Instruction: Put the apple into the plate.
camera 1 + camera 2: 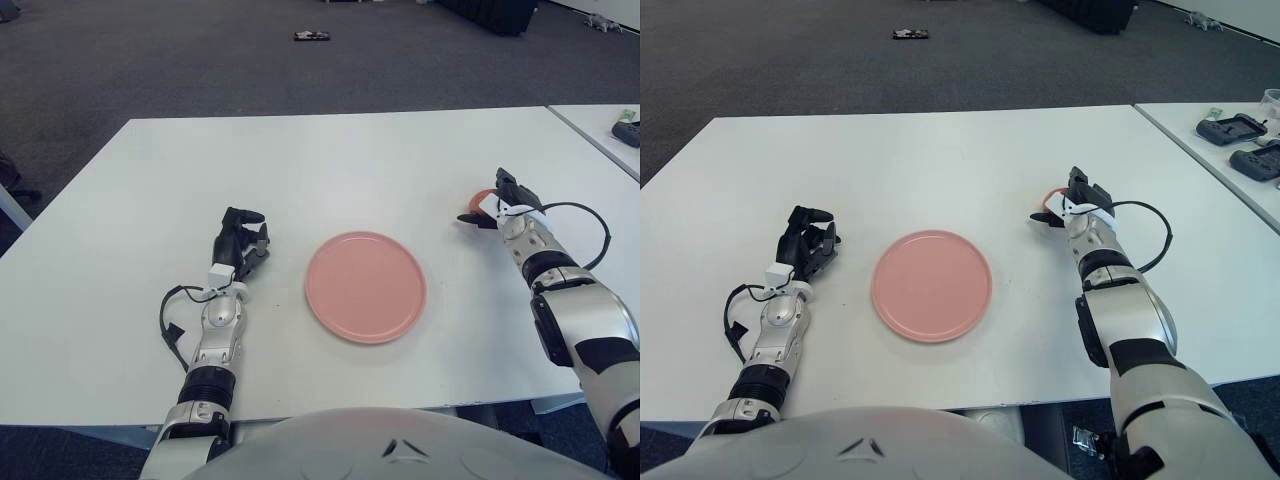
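A round pink plate (365,286) lies flat near the middle of the white table (330,160). The apple (482,196) is red and sits on the table to the right of the plate, mostly hidden by my right hand (492,207). Only a thin sliver of it shows. The right hand's fingers are spread open at the apple, with the thumb on the side nearer the plate. My left hand (242,243) shows to the left of the plate with its fingers curled and nothing in it.
A second white table (1200,115) stands at the right with black devices (1230,127) on it. A black cable (590,225) loops from my right wrist. A small dark object (311,36) lies on the carpet far behind.
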You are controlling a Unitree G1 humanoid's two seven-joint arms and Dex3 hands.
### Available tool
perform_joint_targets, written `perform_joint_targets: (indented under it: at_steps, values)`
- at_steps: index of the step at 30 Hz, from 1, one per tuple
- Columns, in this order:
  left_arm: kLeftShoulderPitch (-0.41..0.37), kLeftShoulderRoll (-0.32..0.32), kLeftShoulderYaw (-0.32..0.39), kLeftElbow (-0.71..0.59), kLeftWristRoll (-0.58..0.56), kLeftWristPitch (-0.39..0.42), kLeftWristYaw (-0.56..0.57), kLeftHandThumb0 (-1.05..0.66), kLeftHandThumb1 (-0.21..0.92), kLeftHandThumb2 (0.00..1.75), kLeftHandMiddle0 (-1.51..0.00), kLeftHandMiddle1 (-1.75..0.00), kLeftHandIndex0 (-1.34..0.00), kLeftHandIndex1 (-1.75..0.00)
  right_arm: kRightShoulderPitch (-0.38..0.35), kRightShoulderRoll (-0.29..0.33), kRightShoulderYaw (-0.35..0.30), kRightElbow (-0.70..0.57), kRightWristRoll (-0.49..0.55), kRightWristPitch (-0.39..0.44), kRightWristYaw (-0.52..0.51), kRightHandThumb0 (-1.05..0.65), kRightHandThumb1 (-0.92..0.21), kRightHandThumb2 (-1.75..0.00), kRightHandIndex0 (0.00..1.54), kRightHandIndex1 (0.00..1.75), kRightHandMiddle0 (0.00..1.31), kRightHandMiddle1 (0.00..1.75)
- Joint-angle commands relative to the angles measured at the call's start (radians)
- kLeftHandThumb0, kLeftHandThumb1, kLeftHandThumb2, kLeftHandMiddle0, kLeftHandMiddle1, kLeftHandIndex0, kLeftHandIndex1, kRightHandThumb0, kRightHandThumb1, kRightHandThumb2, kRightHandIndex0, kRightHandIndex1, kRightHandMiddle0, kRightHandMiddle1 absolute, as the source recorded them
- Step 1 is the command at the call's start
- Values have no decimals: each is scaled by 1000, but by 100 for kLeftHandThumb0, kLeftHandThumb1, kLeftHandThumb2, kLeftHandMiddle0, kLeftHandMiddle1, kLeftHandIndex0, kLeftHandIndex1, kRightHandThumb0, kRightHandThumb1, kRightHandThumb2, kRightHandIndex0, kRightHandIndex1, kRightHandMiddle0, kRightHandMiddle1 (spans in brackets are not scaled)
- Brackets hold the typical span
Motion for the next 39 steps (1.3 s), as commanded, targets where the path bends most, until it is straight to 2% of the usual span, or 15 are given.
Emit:
perform_joint_targets:
  at_steps: [1, 14, 21, 24, 29, 34, 39]
  values:
    - [56, 0, 6, 32, 1, 56, 8, -36, 80, 69, -45, -175, -26, -175, 18, 25, 22, 31, 1, 32, 59, -103, -88, -19, 0, 0, 0, 0]
    - [82, -10, 8, -40, 6, 117, 21, -36, 81, 69, -51, -175, -26, -175, 38, 57, 80, 46, -15, 72, 84, -98, -92, -25, 0, 0, 0, 0]
    - [83, -15, 5, -48, 6, 120, 17, -36, 80, 70, -53, -175, -27, -175, 38, 111, 134, 34, -41, 106, 49, -93, -91, -26, 0, 0, 1, 1]
    - [81, -16, 5, -49, 6, 121, 17, -36, 79, 71, -53, -175, -27, -175, 40, 117, 146, 32, -45, 107, 30, -89, -88, -32, 1, 1, 0, 8]
    - [78, -16, 7, -40, 4, 110, 14, -37, 79, 72, -51, -175, -27, -175, 40, 131, 136, 43, -34, 111, -1, -77, -76, -49, 4, 9, 0, 32]
    - [76, -16, 10, -27, 2, 90, 12, -36, 80, 70, -51, -175, -27, -175, 37, 145, 123, 49, -22, 119, -21, -65, -61, -70, 0, 36, 0, 59]
    - [72, -12, 10, -15, 2, 88, 9, -36, 80, 70, -52, -175, -27, -175, 35, 150, 117, 49, -22, 122, -31, -56, -50, -83, 0, 53, 0, 74]
